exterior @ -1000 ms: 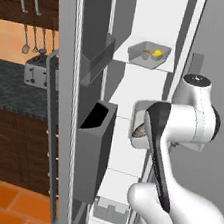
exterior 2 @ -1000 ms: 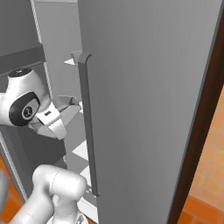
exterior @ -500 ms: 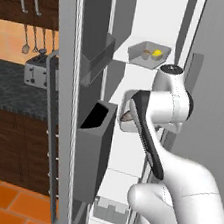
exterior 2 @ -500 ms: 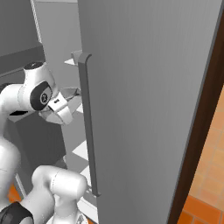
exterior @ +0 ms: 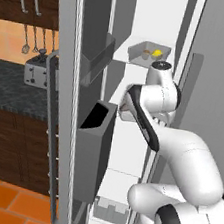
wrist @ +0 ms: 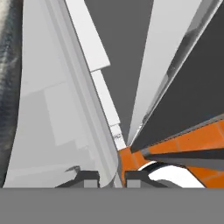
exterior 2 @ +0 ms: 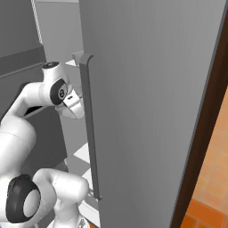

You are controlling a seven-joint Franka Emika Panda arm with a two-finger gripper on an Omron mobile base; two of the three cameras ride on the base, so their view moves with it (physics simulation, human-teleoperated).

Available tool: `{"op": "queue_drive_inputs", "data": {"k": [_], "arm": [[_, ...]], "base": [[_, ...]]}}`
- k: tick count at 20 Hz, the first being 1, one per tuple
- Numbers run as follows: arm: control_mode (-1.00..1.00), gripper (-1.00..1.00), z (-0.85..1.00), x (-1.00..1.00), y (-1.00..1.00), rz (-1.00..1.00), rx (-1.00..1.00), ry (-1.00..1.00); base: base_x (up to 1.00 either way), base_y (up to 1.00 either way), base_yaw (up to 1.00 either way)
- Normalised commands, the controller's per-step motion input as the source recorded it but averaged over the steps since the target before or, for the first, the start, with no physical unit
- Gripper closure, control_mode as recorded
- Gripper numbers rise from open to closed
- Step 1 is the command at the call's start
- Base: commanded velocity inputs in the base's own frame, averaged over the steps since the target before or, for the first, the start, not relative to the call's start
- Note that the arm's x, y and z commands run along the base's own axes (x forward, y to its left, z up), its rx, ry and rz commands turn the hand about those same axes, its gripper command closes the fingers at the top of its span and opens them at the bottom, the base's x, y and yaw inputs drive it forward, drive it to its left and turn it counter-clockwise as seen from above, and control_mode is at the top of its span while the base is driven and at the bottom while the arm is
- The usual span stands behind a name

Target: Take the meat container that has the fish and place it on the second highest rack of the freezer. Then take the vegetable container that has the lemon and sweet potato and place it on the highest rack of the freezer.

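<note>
Compared with a second ago, the arm's upper joint has swung up and toward the centre of the left base view, now just below the vegetable container (exterior: pixel 148 52), and it has shifted up and to the right in the right base view, close to the long door handle (exterior 2: pixel 89 129). The container rests on a white shelf (exterior: pixel 126 56) near the top of the freezer (exterior: pixel 134 112), upper centre of the frame, with the yellow lemon (exterior: pixel 156 53) inside; the brownish piece beside it is probably the sweet potato (exterior: pixel 145 53), too small to tell for sure. The gripper (wrist: pixel 111 178) shows at the bottom of the hand view, its tips pressed nearly together with the wall of the meat container between them. It looks down past white shelf edges to orange floor (wrist: pixel 183 142). The lower shelves are partly hidden behind the arm and the dark door bin (exterior: pixel 92 154).
</note>
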Motion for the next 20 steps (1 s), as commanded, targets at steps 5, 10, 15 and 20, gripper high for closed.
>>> {"op": "queue_drive_inputs", "data": {"k": [5, 10, 15, 20], "arm": [[-1.00, 1.00, -0.49, 0.57, -0.02, -0.04, -0.02, 0.00], [-1.00, 1.00, -0.32, 0.80, -0.01, -0.01, 0.00, -0.03], [-1.00, 1.00, -0.22, 0.94, -0.27, -0.04, -0.01, 0.00], [-1.00, 1.00, -0.16, 0.95, -0.21, -0.02, -0.04, 0.00]], "base": [[0.00, 0.00, 0.00], [0.00, 0.00, 0.00], [0.00, 0.00, 0.00], [0.00, 0.00, 0.00]]}}
